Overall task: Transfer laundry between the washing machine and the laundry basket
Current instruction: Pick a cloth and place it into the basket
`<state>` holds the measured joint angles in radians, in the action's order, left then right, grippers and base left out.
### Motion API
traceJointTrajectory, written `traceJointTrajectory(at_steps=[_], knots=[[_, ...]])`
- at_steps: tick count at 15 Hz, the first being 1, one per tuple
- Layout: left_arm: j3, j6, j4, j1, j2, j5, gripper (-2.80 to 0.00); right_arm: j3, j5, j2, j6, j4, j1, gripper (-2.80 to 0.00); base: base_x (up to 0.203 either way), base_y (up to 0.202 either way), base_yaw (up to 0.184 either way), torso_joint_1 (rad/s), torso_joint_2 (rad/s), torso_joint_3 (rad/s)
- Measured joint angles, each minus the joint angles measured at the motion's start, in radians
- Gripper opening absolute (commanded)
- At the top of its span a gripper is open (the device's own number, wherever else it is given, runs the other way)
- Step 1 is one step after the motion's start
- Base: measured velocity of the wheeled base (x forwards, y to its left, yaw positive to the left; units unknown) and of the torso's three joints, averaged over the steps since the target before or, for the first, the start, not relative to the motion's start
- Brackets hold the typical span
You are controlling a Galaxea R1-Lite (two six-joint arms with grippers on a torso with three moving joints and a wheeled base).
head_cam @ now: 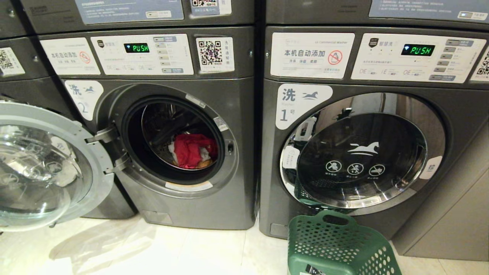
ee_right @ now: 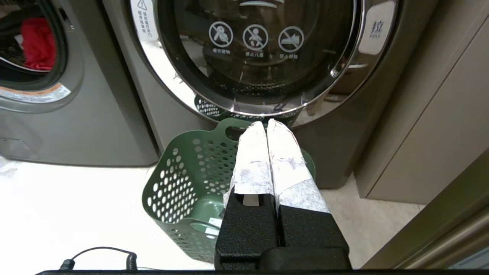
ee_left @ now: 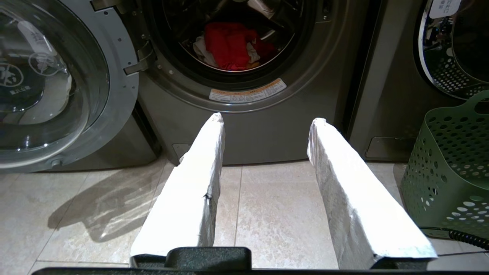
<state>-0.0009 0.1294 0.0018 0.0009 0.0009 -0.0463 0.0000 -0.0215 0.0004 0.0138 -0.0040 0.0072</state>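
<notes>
Grippers come first, since they sit closest to you. Your left gripper (ee_left: 265, 120) hangs low over the pale floor tiles (ee_left: 267, 206) and points at the washing machine (head_cam: 214, 152). Its two white-wrapped fingers (ee_left: 198, 172) stand wide apart with only bare floor between them — they hold nothing. Your right gripper (ee_right: 266, 124) hangs over the laundry basket (ee_right: 183, 179), aimed at the closed door of machine number 1 (ee_right: 259, 53). Its fingers are pressed tight together and they hold nothing too.

Look a bit farther. You see the green basket standing on the floor, right in front of machine number 1 (head_cam: 363, 152) and just beside it. Inside you can only see a white label at the bottom.

Farther still is the washing machine marked 2. Its round glass door (head_cam: 42, 168) is swung wide open to the left. The laundry (head_cam: 193, 151) lies deep in the drum — a bright red piece on top, some white under it, and a bit of yellow-orange at the bottom edge. It is well apart from both grippers, straight ahead of the left one.
</notes>
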Motion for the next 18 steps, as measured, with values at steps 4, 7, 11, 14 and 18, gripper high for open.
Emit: traceJointTrajectory(at_steps=[4, 7, 11, 14, 18], knots=[[0.000, 0.000, 0.000, 0.000, 0.000, -0.001, -2.80, 0.000, 0.000, 0.000, 0.000, 0.000, 0.000, -2.80, 0.000, 0.165, -0.003, 0.002, 0.00, 0.002], [-0.001, -0.001, 0.000, 0.001, 0.000, -0.001, -2.80, 0.000, 0.000, 0.000, 0.000, 0.000, 0.000, -2.80, 0.000, 0.192, -0.003, 0.005, 0.00, 0.003], [-0.001, -0.006, 0.000, 0.000, 0.000, -0.001, -2.80, 0.000, 0.000, 0.000, 0.000, 0.000, 0.000, -2.80, 0.000, 0.196, -0.002, 0.004, 0.00, 0.001], [-0.001, -0.006, 0.000, 0.000, 0.000, -0.001, -2.80, 0.000, 0.000, 0.000, 0.000, 0.000, 0.000, -2.80, 0.000, 0.196, -0.001, 0.006, 0.00, 0.002], [-0.001, -0.006, 0.000, 0.000, 0.000, -0.001, -2.80, 0.000, 0.000, 0.000, 0.000, 0.000, 0.000, -2.80, 0.000, 0.195, -0.001, 0.002, 0.00, 0.004]])
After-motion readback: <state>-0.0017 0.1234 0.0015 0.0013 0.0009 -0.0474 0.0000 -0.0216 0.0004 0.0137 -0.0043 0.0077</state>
